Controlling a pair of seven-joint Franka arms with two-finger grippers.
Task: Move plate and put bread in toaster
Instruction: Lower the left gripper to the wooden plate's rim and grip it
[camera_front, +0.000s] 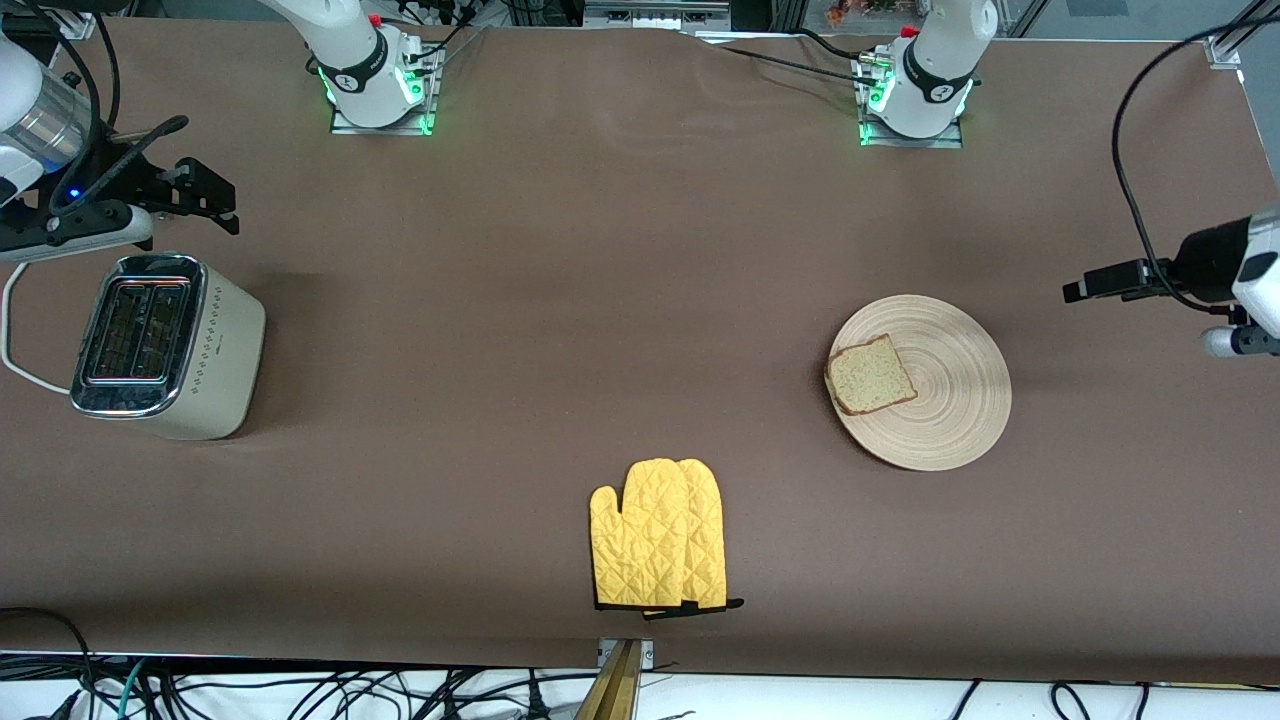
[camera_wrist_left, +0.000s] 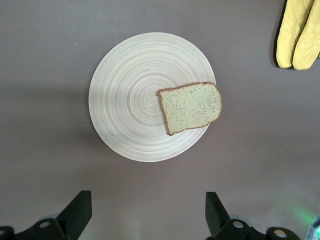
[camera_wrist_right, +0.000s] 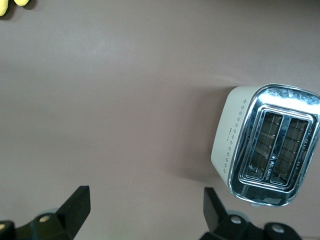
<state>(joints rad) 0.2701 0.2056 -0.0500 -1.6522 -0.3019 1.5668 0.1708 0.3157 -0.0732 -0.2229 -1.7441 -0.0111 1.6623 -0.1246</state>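
Bread (camera_front: 870, 375) lies flat on the wooden plate (camera_front: 950, 400), at the rim facing the right arm's end of the table, one edge just overhanging. That plate sits on the brown table (camera_front: 560, 300) toward the left arm's end. A pair of yellow oven mitts (camera_front: 660, 535) lies near the table's middle, nearer the front camera than the plate. Well apart, at the right arm's end, stands the cream toaster (camera_front: 165, 345), both chrome-rimmed slots empty, a white cord (camera_front: 15, 340) looping from it. The left gripper (camera_wrist_left: 147, 212) hangs in the air over bare table beside the plate, fingers spread wide and holding nothing. The right gripper (camera_wrist_right: 146, 212) hovers beside the toaster, its fingers likewise apart and empty.
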